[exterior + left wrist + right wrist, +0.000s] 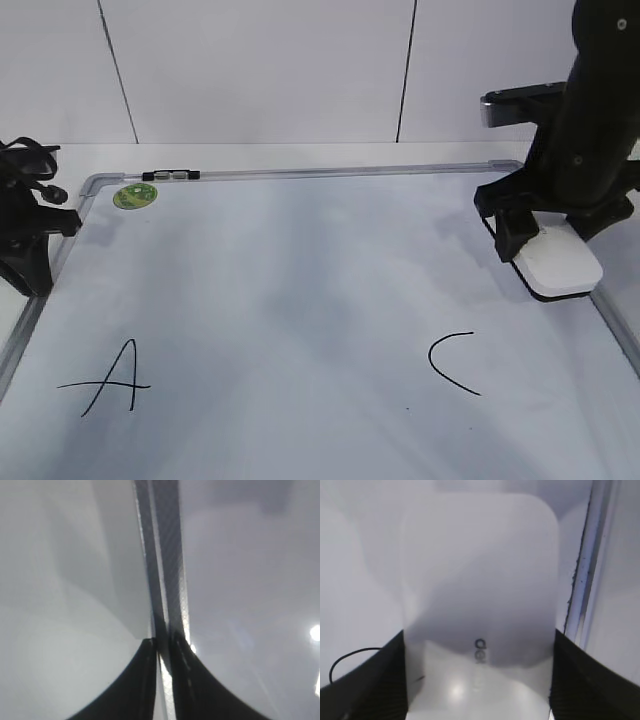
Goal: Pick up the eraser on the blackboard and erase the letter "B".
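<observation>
The white eraser (560, 264) lies on the blackboard (300, 260) at its right edge, beside the grey frame. My right gripper (553, 230) stands over it with a finger against each long side, shut on it. In the right wrist view the eraser (480, 570) fills the space between the two fingers (479, 680), with small dark lettering on top. No letter "B" shows on the board; its middle has only faint grey smears. My left gripper (30, 235) is shut and empty at the board's left edge. In the left wrist view its fingers (159, 647) sit over the frame (167, 580).
A black "A" (108, 385) is at the front left and a black "C" (452, 363) at the front right; part of the "C" stroke (350, 657) shows left of the eraser. A green sticker (134, 196) and a marker clip (170, 176) sit at the back left corner.
</observation>
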Motion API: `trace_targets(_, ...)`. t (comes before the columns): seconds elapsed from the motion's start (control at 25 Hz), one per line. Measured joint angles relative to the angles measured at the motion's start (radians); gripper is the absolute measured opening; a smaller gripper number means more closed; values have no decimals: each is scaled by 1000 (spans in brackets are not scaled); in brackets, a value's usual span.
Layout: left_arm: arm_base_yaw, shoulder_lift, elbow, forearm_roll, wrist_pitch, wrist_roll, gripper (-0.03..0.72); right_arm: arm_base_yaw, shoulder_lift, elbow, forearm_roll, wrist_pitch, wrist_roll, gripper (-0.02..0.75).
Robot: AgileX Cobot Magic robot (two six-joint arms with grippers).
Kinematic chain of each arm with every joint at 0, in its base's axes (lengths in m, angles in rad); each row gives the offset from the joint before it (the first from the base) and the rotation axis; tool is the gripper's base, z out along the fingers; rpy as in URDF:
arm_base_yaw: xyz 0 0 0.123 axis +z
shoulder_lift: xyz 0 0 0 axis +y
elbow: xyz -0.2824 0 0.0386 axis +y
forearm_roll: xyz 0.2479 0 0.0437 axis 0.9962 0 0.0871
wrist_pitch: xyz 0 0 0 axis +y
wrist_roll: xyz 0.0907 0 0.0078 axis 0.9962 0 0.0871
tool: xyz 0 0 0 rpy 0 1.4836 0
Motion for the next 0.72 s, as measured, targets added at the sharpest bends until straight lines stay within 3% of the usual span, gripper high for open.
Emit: trace_targets(0.72,0,0,0,0,2,2,67,-131,143,-70,-1,30,-49,561)
